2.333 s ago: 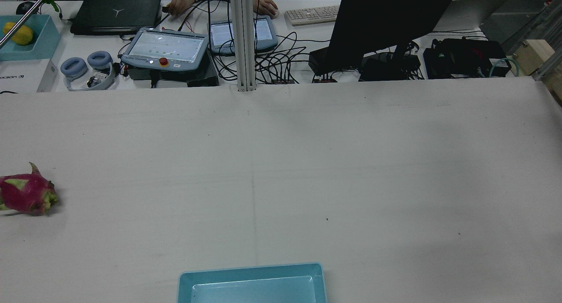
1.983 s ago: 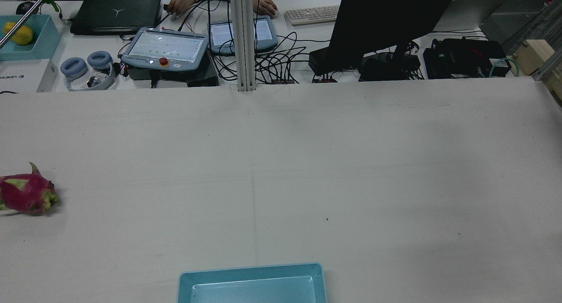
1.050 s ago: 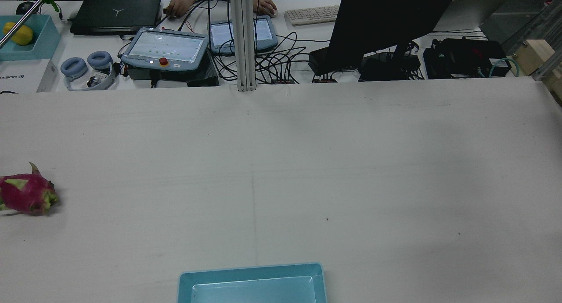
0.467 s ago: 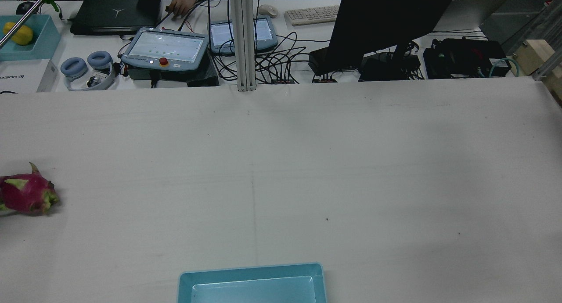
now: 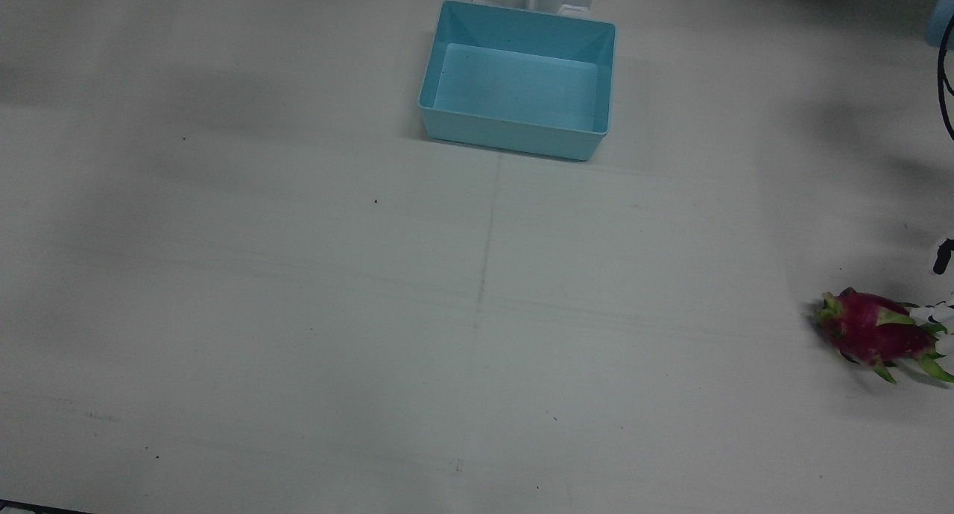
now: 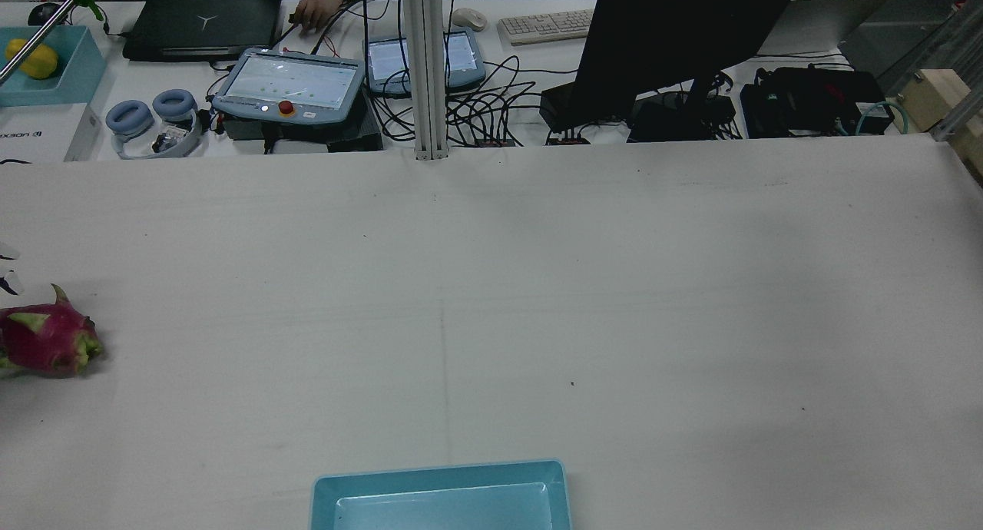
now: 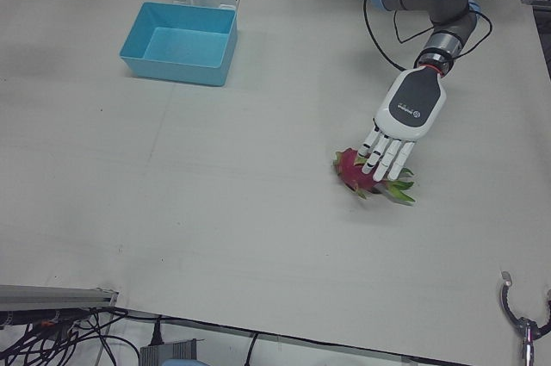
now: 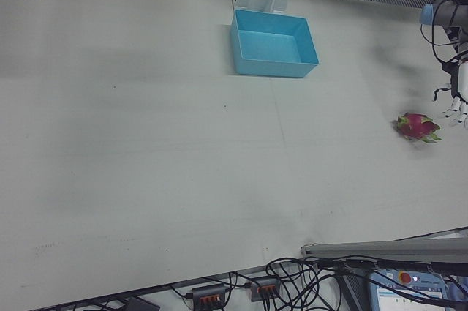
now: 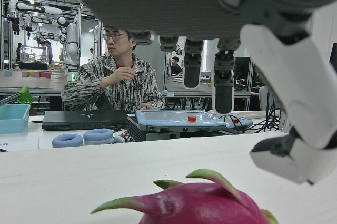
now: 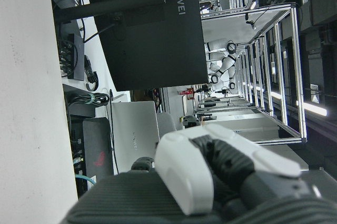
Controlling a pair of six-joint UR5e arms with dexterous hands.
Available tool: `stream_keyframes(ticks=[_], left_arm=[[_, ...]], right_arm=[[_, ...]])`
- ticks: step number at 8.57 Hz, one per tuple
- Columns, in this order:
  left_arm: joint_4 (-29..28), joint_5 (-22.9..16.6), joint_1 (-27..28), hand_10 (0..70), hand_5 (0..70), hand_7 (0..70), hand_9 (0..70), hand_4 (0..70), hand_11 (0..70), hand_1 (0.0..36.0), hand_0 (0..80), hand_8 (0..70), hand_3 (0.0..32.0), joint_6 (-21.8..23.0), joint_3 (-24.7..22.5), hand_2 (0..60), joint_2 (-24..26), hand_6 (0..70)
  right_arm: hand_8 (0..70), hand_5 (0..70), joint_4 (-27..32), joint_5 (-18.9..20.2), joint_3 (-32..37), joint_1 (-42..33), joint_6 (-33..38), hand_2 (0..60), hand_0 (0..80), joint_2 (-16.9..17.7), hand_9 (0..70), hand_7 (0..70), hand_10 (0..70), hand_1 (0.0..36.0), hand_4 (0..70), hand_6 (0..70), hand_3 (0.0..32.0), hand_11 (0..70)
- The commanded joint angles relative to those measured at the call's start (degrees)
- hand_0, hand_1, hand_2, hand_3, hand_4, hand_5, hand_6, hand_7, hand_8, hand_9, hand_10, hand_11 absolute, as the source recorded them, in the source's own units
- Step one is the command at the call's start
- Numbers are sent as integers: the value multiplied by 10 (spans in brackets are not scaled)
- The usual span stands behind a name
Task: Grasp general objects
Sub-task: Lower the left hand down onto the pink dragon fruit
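The dragon fruit (image 7: 368,174) lies on its side on the open table top, about 4 o'clock from the tray (image 5: 517,80) in the front view, its long axis running across the table with the leafy tip pointing outward. The left hand (image 7: 398,129) hangs directly over it, fingers (image 7: 389,154) partly curled, holding nothing; the fruit sits just below and between the fingertips and thumb, so a short descent should enclose it. Whether any fingertip touches the skin I cannot tell. The right hand (image 10: 221,168) is far off; its own view shows only knuckles, fingers' state unclear.
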State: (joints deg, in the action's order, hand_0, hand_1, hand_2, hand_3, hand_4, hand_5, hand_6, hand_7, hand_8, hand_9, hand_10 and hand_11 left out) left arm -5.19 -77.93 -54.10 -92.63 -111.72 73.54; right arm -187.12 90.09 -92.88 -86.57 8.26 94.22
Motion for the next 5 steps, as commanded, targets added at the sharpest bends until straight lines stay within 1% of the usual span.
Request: stream_keyframes(ticks=[1, 2, 3, 4, 5], left_arm=[[8, 0, 3, 0, 700, 354, 56, 0, 0, 360, 800, 0, 62, -6, 2, 600, 4, 0], [44, -1, 3, 0, 601, 328, 51, 0, 0, 360, 800, 0, 76, -6, 4, 600, 28, 0], [50, 0, 12, 0, 488, 287, 43, 0, 0, 360, 800, 0, 84, -6, 11, 600, 37, 0], [54, 1, 28, 0, 614, 313, 48, 0, 0, 360, 800, 0, 54, -9, 12, 600, 46, 0], [81, 2, 36, 0, 594, 311, 48, 0, 0, 360, 800, 0, 48, -10, 19, 600, 70, 0]], right_arm=[[0, 0, 0, 0, 1, 0, 0, 0, 0, 0, 0, 0, 0, 0, 0, 0, 0, 0], [0, 0, 0, 0, 1, 0, 0, 0, 0, 0, 0, 0, 0, 0, 0, 0, 0, 0], [0, 0, 0, 0, 1, 0, 0, 0, 0, 0, 0, 0, 0, 0, 0, 0, 0, 0], [0, 0, 0, 0, 1, 0, 0, 0, 0, 0, 0, 0, 0, 0, 0, 0, 0, 0], [0, 0, 0, 0, 1, 0, 0, 0, 0, 0, 0, 0, 0, 0, 0, 0, 0, 0]])
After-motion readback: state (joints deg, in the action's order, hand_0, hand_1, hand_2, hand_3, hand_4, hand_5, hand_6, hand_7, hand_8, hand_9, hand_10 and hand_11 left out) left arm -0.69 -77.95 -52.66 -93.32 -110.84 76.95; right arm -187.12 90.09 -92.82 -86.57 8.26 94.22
